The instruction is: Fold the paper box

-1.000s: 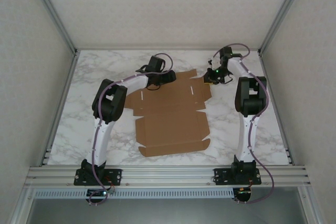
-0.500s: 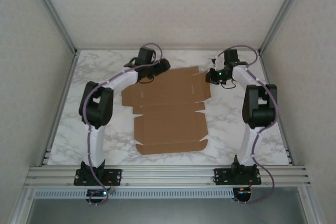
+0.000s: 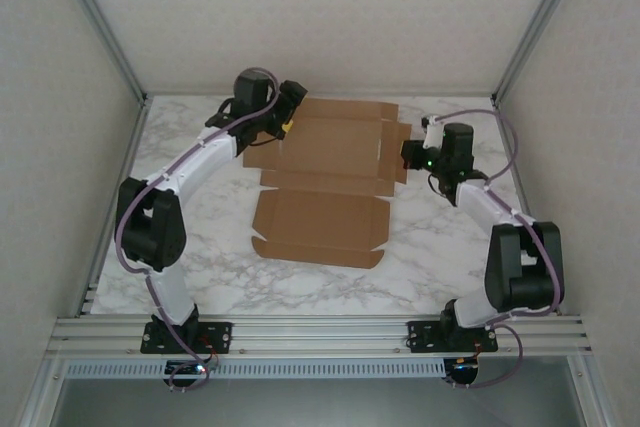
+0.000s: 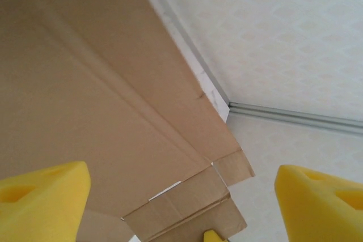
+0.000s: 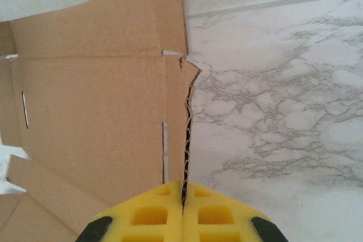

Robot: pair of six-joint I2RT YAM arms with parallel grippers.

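The paper box is a brown die-cut cardboard sheet lying mostly flat on the marble table, its far panel near the back wall. My left gripper hovers at the sheet's far-left corner, open. Its yellow fingers stand wide apart, with the right side flap seen between them, held by my right gripper. My right gripper is shut on the right side flap of the box. In the right wrist view the yellow pads pinch the flap's corrugated edge, which stands upright.
The back wall stands close behind the sheet's far edge. Metal frame posts rise at both far corners. Bare marble table lies left, right and in front of the sheet.
The sheet has slid away toward the back wall. My left gripper moved back and left and opened wider. The right arm swung outward with its gripper now pinching the right flap.
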